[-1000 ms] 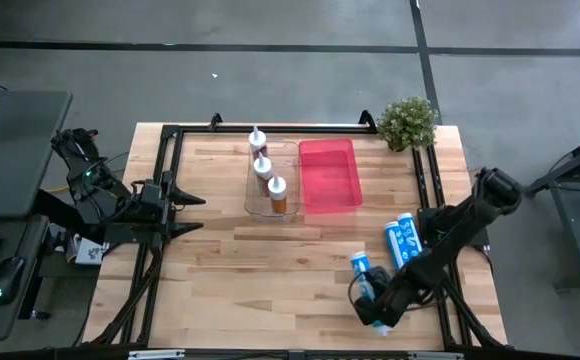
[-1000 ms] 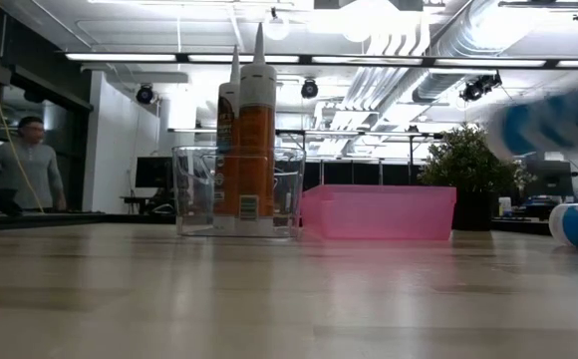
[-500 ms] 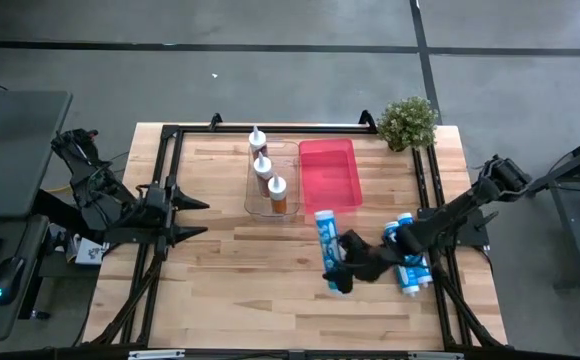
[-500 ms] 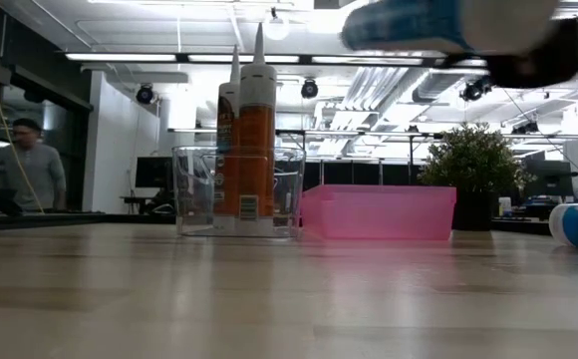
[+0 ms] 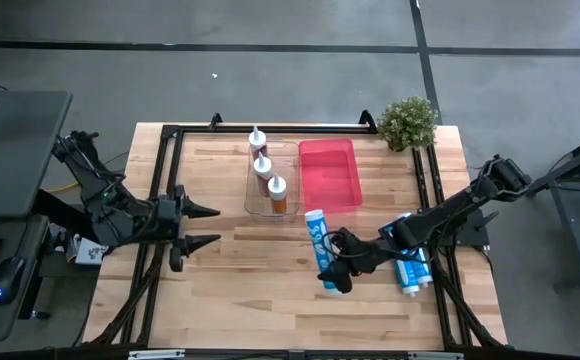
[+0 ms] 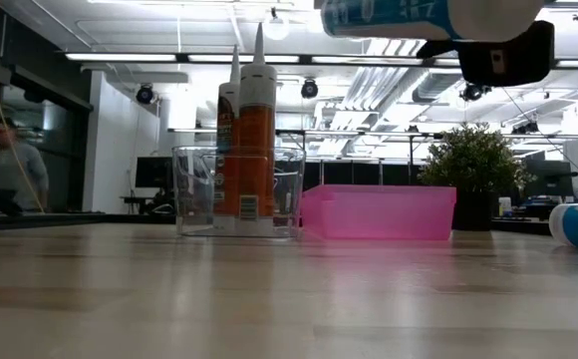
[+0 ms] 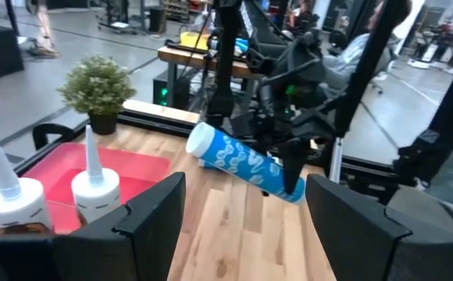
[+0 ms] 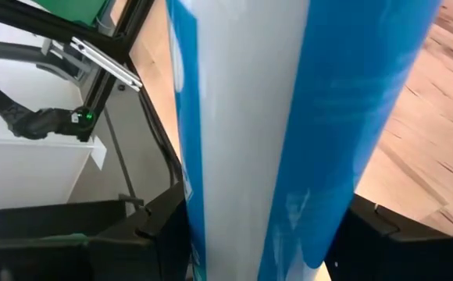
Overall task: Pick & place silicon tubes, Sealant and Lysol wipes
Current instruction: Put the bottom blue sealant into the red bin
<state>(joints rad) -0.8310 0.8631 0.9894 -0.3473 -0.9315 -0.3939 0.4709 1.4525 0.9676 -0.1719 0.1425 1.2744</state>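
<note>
A blue and white silicon tube (image 5: 319, 245) hangs over the middle of the table, with my right gripper (image 5: 337, 266) shut on it. The low view shows the tube (image 6: 419, 14) high above the tabletop. Two more blue tubes (image 5: 410, 262) lie on the table at the right. Orange sealant tubes (image 5: 269, 180) stand upright in a clear bin (image 5: 254, 196), next to a pink tray (image 5: 328, 176). My left gripper (image 5: 213, 225) stands open at the table's left, pointing toward the tube, with nothing between its fingers. Lysol wipes are out of view. My right gripper pinches the tube's body near its near end (image 8: 289, 226) between its two fingers. The fingers (image 7: 291, 168) come from the table's right, slanting down, and lie across the tube. The tube sits roughly level, its white-capped end (image 7: 201, 141) toward the pink tray, lifted clear of the table.
A small potted plant (image 5: 407, 122) stands at the far right corner. Black frame rails (image 5: 166, 150) run along the table's left, far and right sides. Bare wood (image 5: 260, 290) lies near the front edge. A person (image 6: 8, 165) shows in the room behind.
My right gripper has risen from the table's near right toward the middle with the tube, rolling its wrist. The tube is now lifted clear and turned, with its capped end toward the pink tray. My left gripper has shifted a little toward the table's middle.
</note>
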